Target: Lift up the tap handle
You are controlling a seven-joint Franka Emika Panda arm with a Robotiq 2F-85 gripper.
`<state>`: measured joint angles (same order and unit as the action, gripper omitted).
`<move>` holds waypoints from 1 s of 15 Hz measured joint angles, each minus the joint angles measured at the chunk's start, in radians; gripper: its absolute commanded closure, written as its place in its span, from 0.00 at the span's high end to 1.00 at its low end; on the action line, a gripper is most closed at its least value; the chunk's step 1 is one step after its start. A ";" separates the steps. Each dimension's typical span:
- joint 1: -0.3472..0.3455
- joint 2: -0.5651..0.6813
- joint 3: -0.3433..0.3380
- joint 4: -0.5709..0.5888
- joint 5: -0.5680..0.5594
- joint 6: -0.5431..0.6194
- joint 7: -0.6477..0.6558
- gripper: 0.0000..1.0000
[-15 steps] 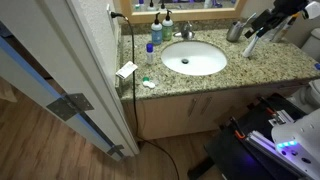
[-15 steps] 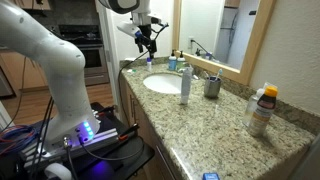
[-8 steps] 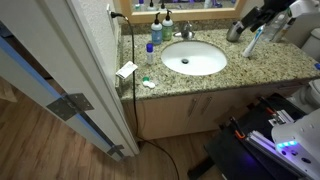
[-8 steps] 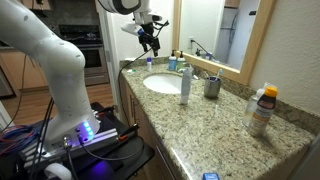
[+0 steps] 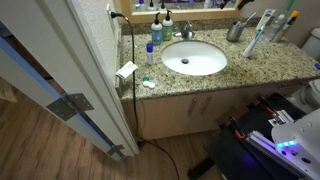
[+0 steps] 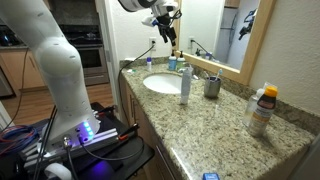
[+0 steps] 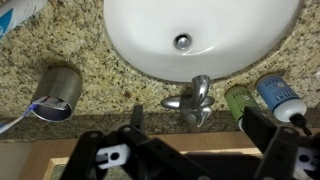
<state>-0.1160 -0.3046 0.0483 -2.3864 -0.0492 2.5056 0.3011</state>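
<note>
In the wrist view the small chrome faucet with its short tap handle (image 7: 198,96) stands at the rim of the white oval basin (image 7: 150,45), just ahead of my gripper (image 7: 200,125). The two dark fingers are spread wide and hold nothing. They are apart from the handle. In an exterior view the gripper (image 6: 168,24) hangs high above the back of the counter, near the mirror. The faucet (image 5: 186,31) sits behind the basin (image 5: 193,58) in an exterior view, where the gripper is almost out of frame.
A metal cup (image 7: 55,92) with a toothbrush stands on the granite counter (image 7: 110,95). A green bottle (image 7: 238,100) and a blue bottle (image 7: 275,92) with a black pump top stand close beside the faucet. A tall blue-capped bottle (image 6: 185,82) and an orange bottle (image 6: 262,108) are on the counter.
The gripper has moved from over the counter's end toward the mirror, and now hangs high over the faucet area. Nothing on the counter has moved.
</note>
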 measured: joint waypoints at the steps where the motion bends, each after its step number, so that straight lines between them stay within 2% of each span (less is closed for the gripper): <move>1: 0.000 0.003 0.000 -0.002 -0.009 0.000 0.006 1.00; 3: 0.000 0.037 0.001 -0.010 -0.063 -0.020 0.042 1.00; 5: 0.004 0.137 -0.014 0.012 -0.050 -0.024 0.004 1.00; 7: 0.007 0.263 -0.048 0.086 0.001 -0.017 -0.079 1.00; 10: 0.006 0.402 -0.081 0.267 0.149 -0.031 -0.212 1.00; 12: 0.007 0.436 -0.082 0.348 0.196 -0.064 -0.239 1.00; 15: 0.012 0.442 -0.083 0.365 0.171 -0.074 -0.224 1.00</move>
<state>-0.1039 0.1377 -0.0347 -2.0211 0.1219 2.4318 0.0772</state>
